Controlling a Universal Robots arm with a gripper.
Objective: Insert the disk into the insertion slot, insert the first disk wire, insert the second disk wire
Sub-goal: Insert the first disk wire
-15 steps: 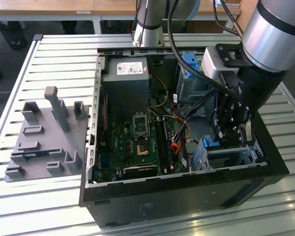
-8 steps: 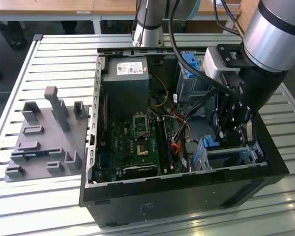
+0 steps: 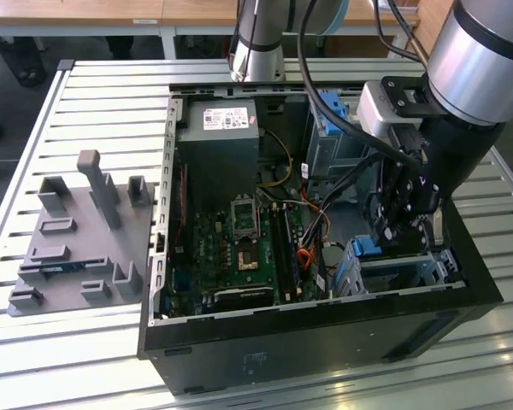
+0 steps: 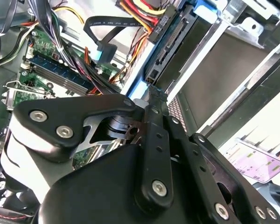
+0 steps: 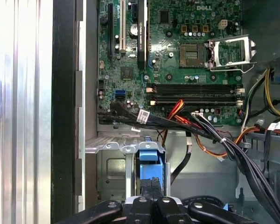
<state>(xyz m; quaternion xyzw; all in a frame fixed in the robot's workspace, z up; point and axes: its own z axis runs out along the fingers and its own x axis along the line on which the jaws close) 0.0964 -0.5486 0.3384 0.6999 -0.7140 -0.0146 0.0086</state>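
The disk (image 5: pixel 149 164) sits in the insertion slot (image 3: pixel 406 275). In the first wrist view its bright blue frame pokes out of the grey metal. The slot is the low grey cage in one corner of the computer case (image 3: pixel 325 346). It is the corner nearest the camera, on the exterior view's right. I cannot tell how far in the disk is.

The black jaws are closed, with their tips together. They touch the end of the blue frame.

In the second wrist view, a flat black plug (image 4: pixel 170 30) with red and yellow wires lies just beside the disk's edge. I cannot tell if it is pushed in.

More wires (image 5: pixel 214 135), black and orange, run across the case near the slot. Past them is the green board (image 5: pixel 177 56) on the floor of the case. A grey box (image 3: pixel 218 145) sits at the far edge of the case.

The case stands on a counter (image 3: pixel 94 94) made of metal slats. A grey tray with pegs (image 3: pixel 77 248) rests on the counter at the exterior view's left, beside the case.
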